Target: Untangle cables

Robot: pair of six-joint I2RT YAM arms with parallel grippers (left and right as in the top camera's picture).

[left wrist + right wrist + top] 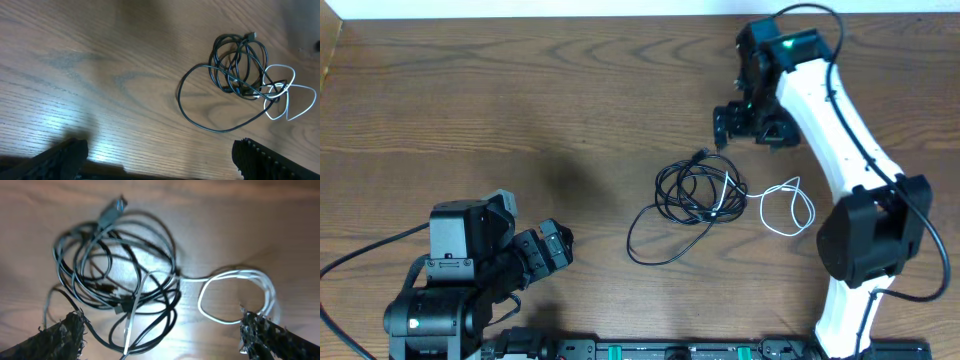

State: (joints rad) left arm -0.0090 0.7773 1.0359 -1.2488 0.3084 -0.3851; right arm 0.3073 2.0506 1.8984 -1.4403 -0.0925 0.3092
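From overhead I see the black cables (698, 190) lying in a tangled coil right of centre on the tabletop (520, 100). One slack loop trails out toward the near left. The white cable (788, 205) crosses into the coil and loops out on its right side, near the lower link of the right arm (840, 130). I have wide bare wood to the left of the coil and a broad strip between it and the far edge. The right side is tighter, hemmed in by that arm. A plug (703, 153) sticks out at the coil's far side. The right arm runs from the near edge to the far edge and bends back. Its wrist points down, and the right fingers (270, 337) are spread wide, holding nothing, above the tangle. The left arm (460, 270) sits folded at the near left, well apart from the cables. The left fingers (60, 155) are also spread wide and bare.
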